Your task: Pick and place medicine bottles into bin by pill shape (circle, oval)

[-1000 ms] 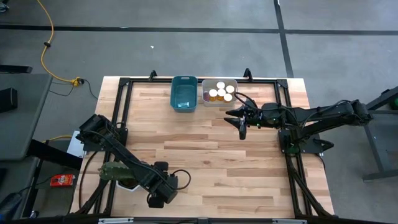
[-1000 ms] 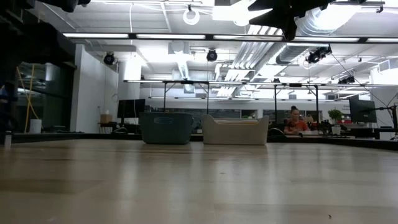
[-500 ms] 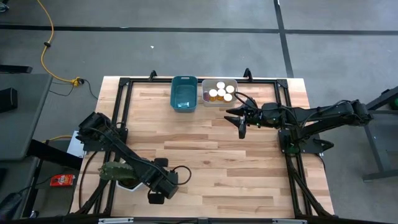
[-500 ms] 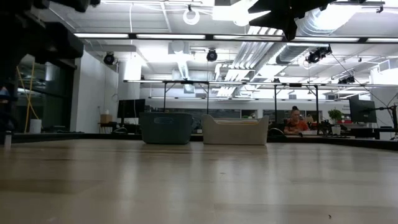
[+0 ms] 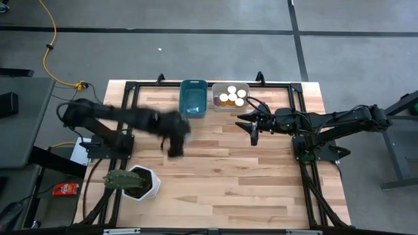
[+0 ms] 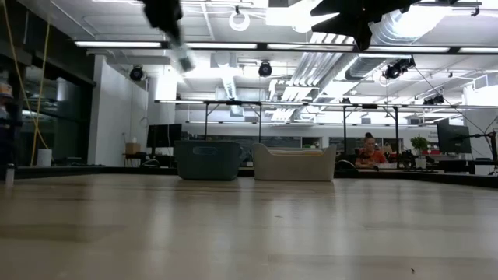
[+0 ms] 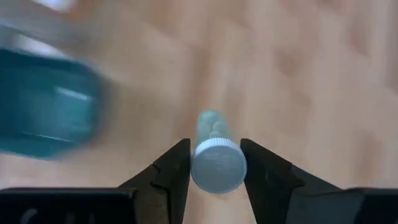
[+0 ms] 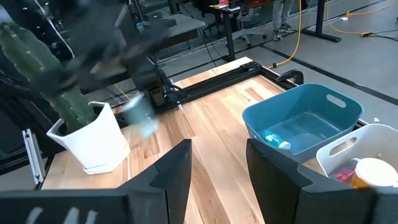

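Teal plastic formed the left bin, which sat at the table's far edge beside a white bin. In the right wrist view one bottle lay on the teal bin's floor. Five white-capped amber medicine bottles stood in the white bin. No label, brand or writing could be read on any bottle or bin.

Over the wooden table, just in front of the teal bin, the left gripper hung in the air as a motion-blurred shape. Its fingers were clamped on a pale bluish bottle, white ribbed cap toward the camera, with rounded pills dimly visible inside.

Near the white bin's front, the right gripper hovered with its fingers apart and nothing between them.

A white hexagonal pot with a cactus stood at the table's near left corner.
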`<control>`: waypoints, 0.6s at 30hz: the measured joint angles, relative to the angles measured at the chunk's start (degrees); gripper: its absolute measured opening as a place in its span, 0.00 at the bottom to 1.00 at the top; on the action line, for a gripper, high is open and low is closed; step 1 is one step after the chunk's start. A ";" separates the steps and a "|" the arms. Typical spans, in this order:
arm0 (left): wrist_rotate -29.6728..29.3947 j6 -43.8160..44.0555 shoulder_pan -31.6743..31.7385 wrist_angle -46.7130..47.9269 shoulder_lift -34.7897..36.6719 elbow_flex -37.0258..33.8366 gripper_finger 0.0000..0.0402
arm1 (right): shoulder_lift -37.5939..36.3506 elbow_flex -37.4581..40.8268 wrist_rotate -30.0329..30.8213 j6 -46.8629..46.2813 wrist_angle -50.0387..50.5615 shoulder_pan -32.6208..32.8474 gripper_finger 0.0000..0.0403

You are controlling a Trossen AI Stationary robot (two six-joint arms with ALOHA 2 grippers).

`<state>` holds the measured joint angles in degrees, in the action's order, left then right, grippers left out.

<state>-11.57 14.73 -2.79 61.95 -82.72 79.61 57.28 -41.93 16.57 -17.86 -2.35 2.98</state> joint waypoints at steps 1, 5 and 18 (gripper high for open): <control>-1.78 -3.01 3.44 0.02 0.83 1.50 0.31 | 0.00 0.00 -0.01 -0.08 -0.02 0.00 0.36; -6.07 -14.77 17.71 -0.59 0.18 9.55 0.31 | 0.00 0.00 0.05 -0.13 -0.41 0.00 0.36; 6.83 -17.10 44.80 6.76 -25.11 23.19 0.31 | 0.00 0.00 4.73 -6.91 -0.83 0.00 0.36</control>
<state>-4.73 -2.37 42.00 68.71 -107.83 102.80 57.28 -41.93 21.29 -24.77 -3.18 2.98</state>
